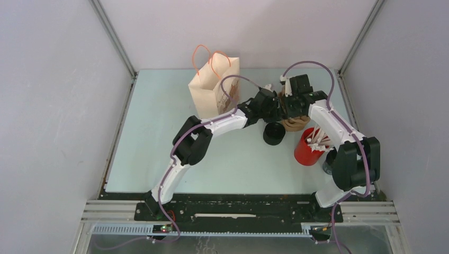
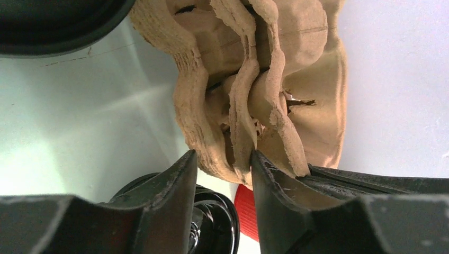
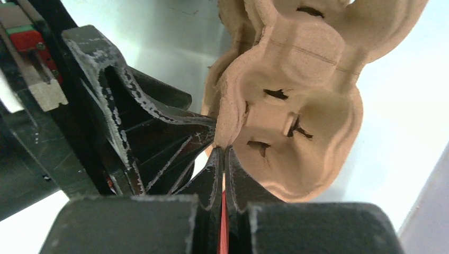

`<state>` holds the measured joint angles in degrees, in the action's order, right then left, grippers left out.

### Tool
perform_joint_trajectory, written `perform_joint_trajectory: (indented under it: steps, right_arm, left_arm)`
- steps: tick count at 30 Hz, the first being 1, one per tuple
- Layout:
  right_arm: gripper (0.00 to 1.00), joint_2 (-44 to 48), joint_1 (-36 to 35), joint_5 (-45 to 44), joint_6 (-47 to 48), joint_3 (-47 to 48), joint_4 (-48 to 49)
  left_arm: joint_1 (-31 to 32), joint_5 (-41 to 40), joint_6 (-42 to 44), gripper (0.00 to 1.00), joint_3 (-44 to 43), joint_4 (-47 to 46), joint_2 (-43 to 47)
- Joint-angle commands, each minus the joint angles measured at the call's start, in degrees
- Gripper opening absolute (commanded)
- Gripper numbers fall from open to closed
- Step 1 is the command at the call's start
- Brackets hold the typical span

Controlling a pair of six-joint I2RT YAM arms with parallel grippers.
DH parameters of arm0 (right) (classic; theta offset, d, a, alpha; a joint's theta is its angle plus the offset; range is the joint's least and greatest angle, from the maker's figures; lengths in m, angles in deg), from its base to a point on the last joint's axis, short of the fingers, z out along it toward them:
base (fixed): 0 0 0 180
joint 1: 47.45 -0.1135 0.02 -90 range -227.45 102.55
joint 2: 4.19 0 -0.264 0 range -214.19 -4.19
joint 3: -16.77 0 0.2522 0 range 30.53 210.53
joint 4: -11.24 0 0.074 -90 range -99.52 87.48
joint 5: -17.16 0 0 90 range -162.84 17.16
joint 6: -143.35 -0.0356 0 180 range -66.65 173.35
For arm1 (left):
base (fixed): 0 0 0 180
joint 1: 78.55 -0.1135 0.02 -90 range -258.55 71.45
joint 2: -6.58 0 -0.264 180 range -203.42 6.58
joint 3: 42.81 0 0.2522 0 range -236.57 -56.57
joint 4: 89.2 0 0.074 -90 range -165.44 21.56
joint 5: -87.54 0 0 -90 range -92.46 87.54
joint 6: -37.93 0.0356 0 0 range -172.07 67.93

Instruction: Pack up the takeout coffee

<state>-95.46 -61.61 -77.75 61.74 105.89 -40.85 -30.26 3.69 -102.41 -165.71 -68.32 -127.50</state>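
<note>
Lab robot cell: grey panels (image 1: 53, 95), aluminium framing (image 1: 113, 37)

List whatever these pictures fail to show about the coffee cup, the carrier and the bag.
- Black cup: top view, too small and dark to tell lid or contents.
- Left gripper: left wrist view, fingers flank the pulp carrier; grip or gap unclear.
- Paper bag: top view, interior hidden by its own walls.
- Dark object: top view, mostly behind the right arm.
</note>
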Motion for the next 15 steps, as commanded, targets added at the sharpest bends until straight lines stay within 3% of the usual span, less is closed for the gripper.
perform_joint_trajectory:
  steps: [1, 15]
  right_arm:
    - [0.00, 1.06, 1.27, 6.70, -3.60, -0.90, 4.22]
    - [0.00, 1.04, 6.07, 18.10, -8.12, -1.69, 7.85]
  left_arm:
    - [-0.58, -0.39, 3.07, 0.50, 2.04, 3.41, 2.81]
    - [0.69, -2.51, 6.24, 0.66, -5.35, 10.66, -1.20]
